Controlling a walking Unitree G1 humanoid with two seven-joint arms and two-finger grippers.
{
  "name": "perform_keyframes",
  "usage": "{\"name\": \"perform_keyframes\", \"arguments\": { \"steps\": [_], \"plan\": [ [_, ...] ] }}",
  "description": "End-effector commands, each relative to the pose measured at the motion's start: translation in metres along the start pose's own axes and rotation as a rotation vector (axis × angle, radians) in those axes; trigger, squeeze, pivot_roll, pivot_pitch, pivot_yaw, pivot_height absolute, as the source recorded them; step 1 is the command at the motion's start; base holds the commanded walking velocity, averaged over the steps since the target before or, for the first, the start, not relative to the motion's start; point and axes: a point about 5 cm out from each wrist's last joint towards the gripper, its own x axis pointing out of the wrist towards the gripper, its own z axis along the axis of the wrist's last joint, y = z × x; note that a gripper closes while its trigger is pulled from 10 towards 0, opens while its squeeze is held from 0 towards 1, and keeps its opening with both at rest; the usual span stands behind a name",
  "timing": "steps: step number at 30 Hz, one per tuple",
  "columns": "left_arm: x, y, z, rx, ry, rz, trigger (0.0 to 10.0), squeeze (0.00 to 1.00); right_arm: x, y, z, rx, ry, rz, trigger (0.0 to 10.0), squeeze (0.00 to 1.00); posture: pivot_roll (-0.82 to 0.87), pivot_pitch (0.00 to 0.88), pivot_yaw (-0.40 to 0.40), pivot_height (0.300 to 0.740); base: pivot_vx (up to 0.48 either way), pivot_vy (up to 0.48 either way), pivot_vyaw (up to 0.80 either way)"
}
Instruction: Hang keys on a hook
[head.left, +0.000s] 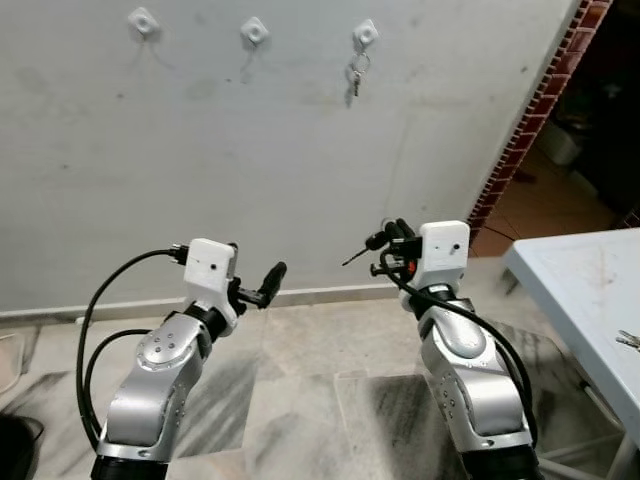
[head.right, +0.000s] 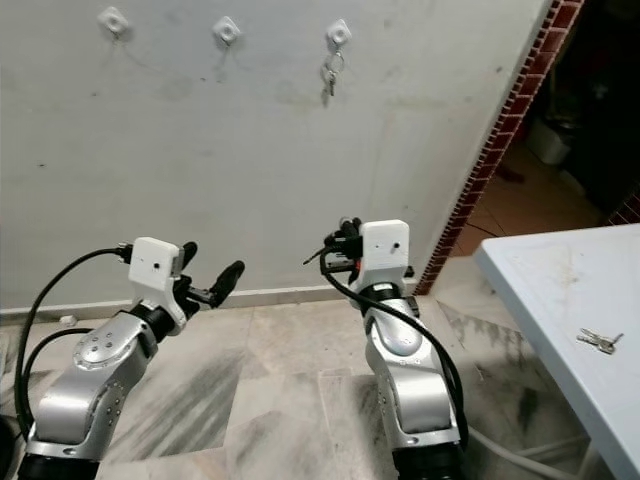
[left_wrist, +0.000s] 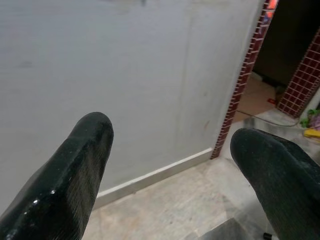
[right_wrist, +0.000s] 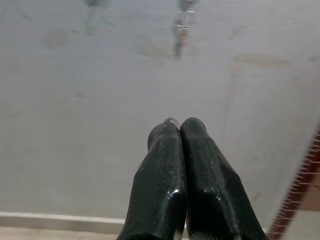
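A bunch of keys (head.left: 356, 76) hangs from the rightmost of three white hooks (head.left: 366, 33) high on the grey wall; in the right wrist view the keys (right_wrist: 182, 22) are a blur. The other two hooks (head.left: 255, 30) (head.left: 143, 20) carry nothing. A second set of keys (head.right: 598, 341) lies on the white table (head.right: 540, 285) at the right. My right gripper (head.left: 388, 236) is raised before the wall well below the hooks, its fingertips (right_wrist: 172, 126) pressed together with a key held by its ring between them. My left gripper (head.right: 210, 262) is held up at the left, open, fingers (left_wrist: 87, 150) wide apart.
A red brick door edge (head.left: 530, 130) runs down the right of the wall, with a dark room beyond it. A pale skirting (head.left: 320, 295) lines the wall's foot above the marble tile floor (head.left: 300, 380). The table's corner stands close to my right arm.
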Motion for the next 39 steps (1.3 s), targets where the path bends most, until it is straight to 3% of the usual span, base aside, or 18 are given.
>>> {"name": "perform_keyframes", "arguments": {
  "steps": [1,26,39],
  "plan": [
    [0.0015,-0.0058,0.0021,0.001,-0.007,-0.024,10.0,0.00,0.0002,-0.0044,0.0023,-0.014,-0.008,-0.012,10.0,0.00,0.13,0.000,-0.048,0.740,0.345,0.000,0.00],
    [0.0018,-0.0094,0.0006,-0.012,-0.003,-0.037,10.0,0.00,0.0001,-0.0007,-0.0008,-0.029,0.005,0.013,10.0,0.00,0.13,0.000,-0.049,0.740,0.349,0.000,0.00],
    [0.0026,-0.0108,-0.0007,-0.016,0.000,-0.043,10.0,0.00,0.0009,-0.0002,-0.0015,-0.033,0.007,0.021,10.0,0.00,0.12,0.000,-0.052,0.740,0.337,0.289,0.00]
  ]
}}
